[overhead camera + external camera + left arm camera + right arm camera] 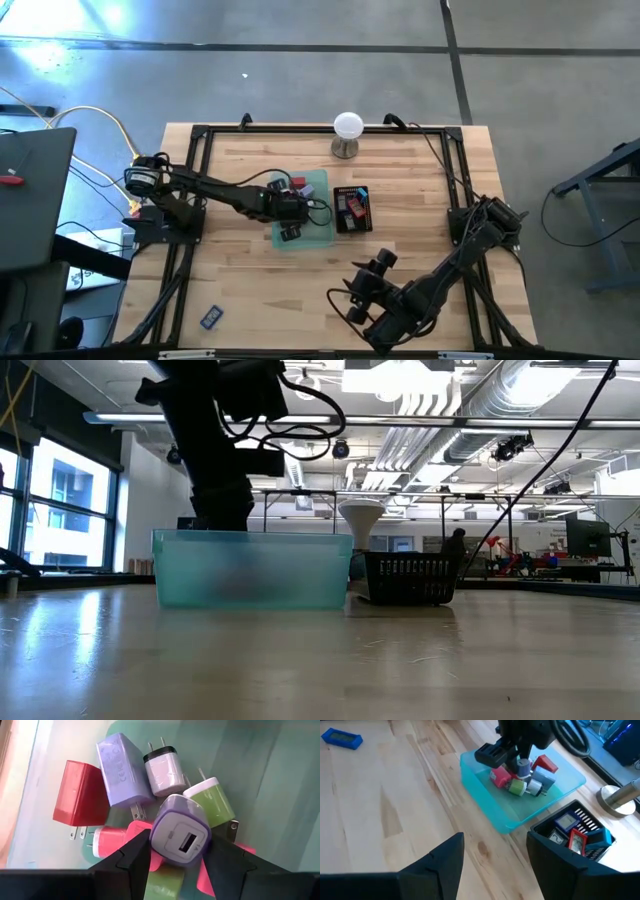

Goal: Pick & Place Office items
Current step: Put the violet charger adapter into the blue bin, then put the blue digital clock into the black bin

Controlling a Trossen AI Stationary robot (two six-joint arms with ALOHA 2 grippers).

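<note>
The office items are small plug-in charger blocks. Red [80, 800], lavender [122, 770], grey-and-black [165, 770], green [212, 802] and pink [115, 842] ones lie in a heap on the floor of the translucent teal tray [318, 232]. My left gripper [180, 857] reaches down into that tray and is shut on a purple charger [181, 832]. More items lie in the black mesh tray [352, 210]. A blue item [210, 317] lies flat on the table near its near left corner. My right gripper [495, 855] hangs open over bare table by the near edge. My left gripper pinches the purple charger by two opposite side faces [157, 837], just below the end with its USB port. The fingers [135, 855] come from above, pointing down. The charger stands upright with the port end up, raised above the heap in the tray.
The white ball on a metal stand [347, 130] is at the table's far edge behind the trays. A black frame [205, 135] runs around the wooden top. Bare wood lies between the trays and the near edge. A dark monitor [35, 200] is beyond the left edge.
</note>
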